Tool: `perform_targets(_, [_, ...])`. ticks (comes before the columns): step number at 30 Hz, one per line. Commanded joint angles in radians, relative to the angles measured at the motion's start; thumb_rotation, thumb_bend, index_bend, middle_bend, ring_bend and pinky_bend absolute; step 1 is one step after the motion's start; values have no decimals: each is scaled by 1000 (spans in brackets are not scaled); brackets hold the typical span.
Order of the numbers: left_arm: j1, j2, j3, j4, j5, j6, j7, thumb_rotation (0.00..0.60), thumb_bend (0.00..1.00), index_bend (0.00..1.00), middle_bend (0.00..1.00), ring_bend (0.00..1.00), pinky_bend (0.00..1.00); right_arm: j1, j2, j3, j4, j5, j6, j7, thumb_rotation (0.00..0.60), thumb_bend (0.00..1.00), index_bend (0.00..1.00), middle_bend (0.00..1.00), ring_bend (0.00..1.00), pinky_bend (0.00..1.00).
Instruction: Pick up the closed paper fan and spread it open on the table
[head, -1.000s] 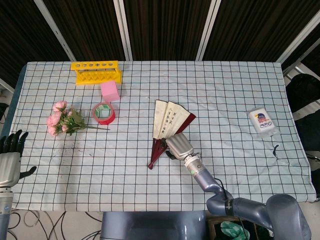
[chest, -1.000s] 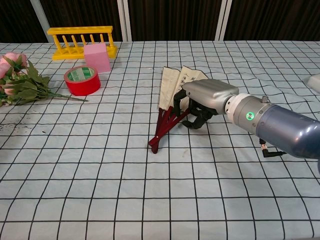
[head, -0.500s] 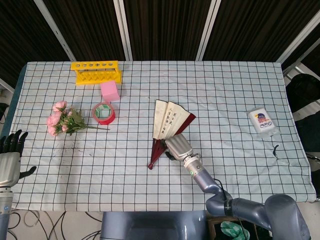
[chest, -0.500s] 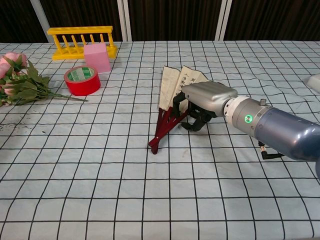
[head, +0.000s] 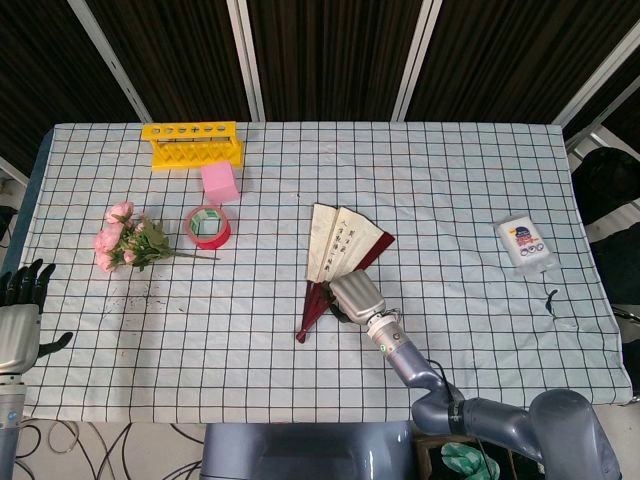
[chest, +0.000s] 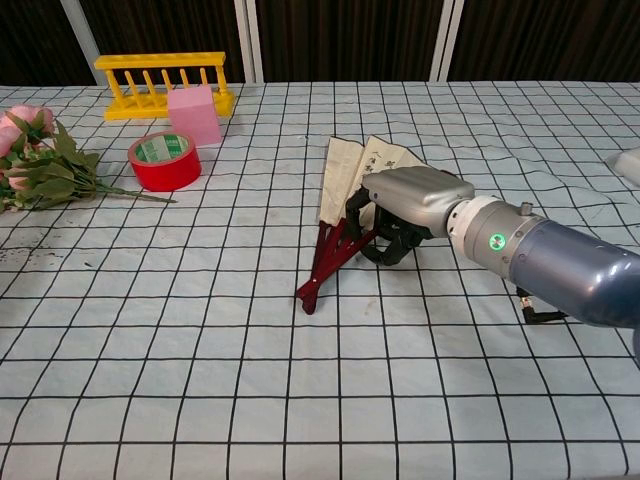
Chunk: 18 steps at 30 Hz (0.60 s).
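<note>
Slightly tighter now — paper fan (head: 338, 244) under right hand (head: 357, 297) — fingers curled.

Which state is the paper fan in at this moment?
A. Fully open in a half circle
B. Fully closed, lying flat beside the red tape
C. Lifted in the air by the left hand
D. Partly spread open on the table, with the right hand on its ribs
D: the paper fan lies partly spread on the table, and the right hand rests on its dark red ribs.
</note>
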Motion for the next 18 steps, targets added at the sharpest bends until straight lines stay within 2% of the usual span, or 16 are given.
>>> perform_targets(1, [0, 0, 0, -1, 1, 0, 0, 600, 8, 0, 0, 0, 0, -2, 4, 0, -6, -10, 9, 9, 600, 596, 661, 934, 1000, 912])
perform_targets(6, [0, 0, 1, -2, 2, 1, 0, 600, 8, 0, 0, 0, 0, 0, 18, 7, -20, -33, 27, 29, 600, 710, 726, 934, 1000, 912])
perform_targets(18, [0, -2, 2, -5, 2, 2, 9, 600, 8, 0, 0, 0, 0, 14, 72, 68, -102, -72, 89, 91, 600, 768, 828, 934, 1000, 912])
